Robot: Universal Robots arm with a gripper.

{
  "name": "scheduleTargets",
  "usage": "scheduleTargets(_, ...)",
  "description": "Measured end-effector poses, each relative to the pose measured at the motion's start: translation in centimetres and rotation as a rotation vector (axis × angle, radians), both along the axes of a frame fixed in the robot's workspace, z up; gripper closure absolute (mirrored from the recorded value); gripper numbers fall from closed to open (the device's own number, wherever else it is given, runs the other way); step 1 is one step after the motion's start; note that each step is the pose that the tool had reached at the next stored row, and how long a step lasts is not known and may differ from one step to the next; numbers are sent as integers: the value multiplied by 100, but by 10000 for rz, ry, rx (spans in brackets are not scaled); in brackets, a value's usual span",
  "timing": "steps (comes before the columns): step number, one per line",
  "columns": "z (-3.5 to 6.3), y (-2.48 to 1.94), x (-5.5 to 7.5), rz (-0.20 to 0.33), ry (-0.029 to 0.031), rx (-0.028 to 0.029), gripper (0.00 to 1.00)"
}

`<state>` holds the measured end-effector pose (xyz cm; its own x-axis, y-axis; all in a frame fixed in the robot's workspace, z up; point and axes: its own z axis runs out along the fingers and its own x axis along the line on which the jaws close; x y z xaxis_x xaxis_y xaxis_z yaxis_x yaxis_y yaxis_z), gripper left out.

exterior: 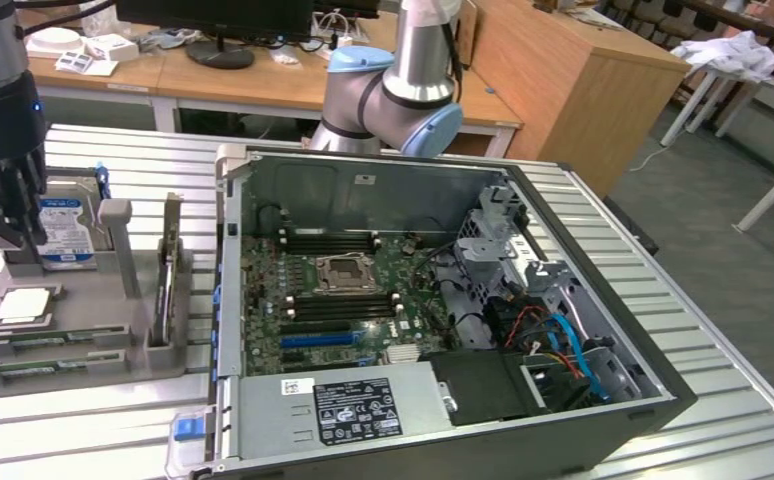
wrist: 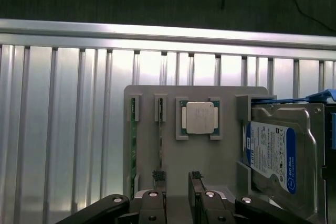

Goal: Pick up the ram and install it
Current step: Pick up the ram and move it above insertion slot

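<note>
With your pincer (wrist: 177, 174) open above the tray (wrist: 227, 150), centre its jaws across the ram (wrist: 159, 140), clear of the processor (wrist: 200, 117) just beside it.

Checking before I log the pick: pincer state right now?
Pincer: open, holding nothing, poised over the grey parts tray.

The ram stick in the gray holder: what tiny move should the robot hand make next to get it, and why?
Probably a small sideways shift toward the ram, the green stick beside the processor chip. The hand hangs open above the gray holder, but one fingertip looks lined up right over that stick, so the fingers do not yet straddle it.
</note>
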<state>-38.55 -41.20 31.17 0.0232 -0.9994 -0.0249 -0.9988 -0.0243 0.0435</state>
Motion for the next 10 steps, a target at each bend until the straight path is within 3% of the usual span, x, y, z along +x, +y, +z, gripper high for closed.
scheduleTargets(10, -87, -2, 0, 0, 1, -1, 69)
